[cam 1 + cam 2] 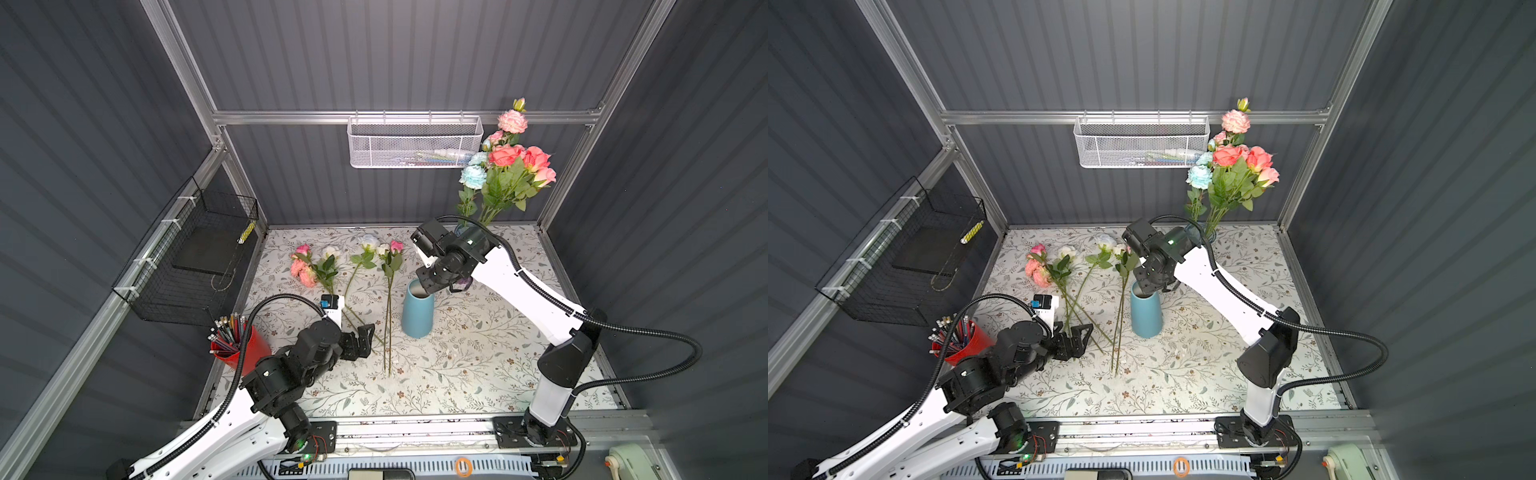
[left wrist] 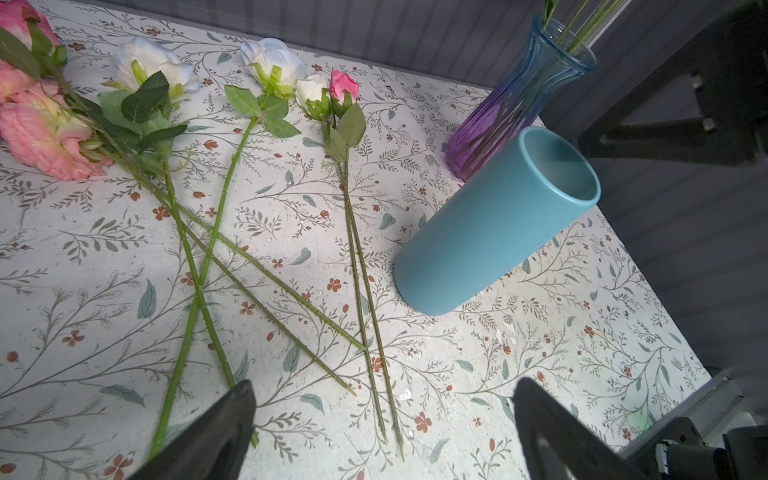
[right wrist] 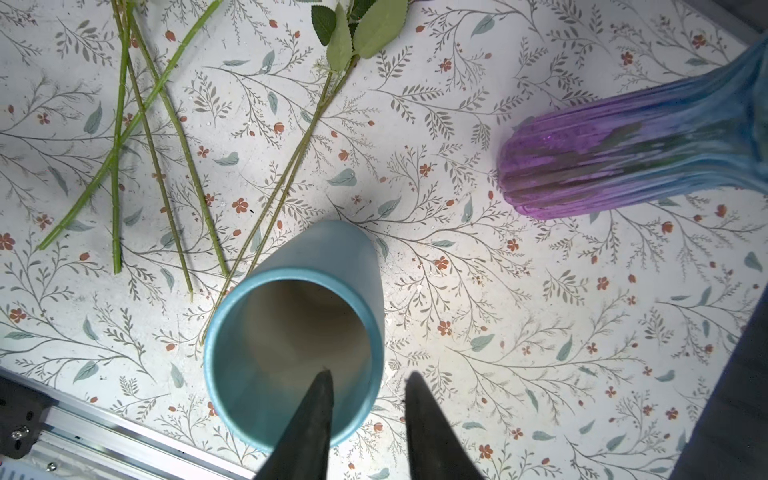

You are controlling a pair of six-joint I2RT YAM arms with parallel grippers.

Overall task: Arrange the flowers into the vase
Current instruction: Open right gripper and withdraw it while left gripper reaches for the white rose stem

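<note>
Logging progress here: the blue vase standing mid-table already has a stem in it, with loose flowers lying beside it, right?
Not quite: the blue vase is empty, as the right wrist view down its mouth shows. It does stand mid-table with loose flowers lying beside it.

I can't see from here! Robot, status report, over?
Left jaws wide, empty. Right jaws parted near blue vase rim. Flowers flat on table. Nothing blocking.

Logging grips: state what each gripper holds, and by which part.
Nothing is held. Left gripper open above the flower stems; right gripper jaws hover by the blue vase rim without pinching it.
</note>
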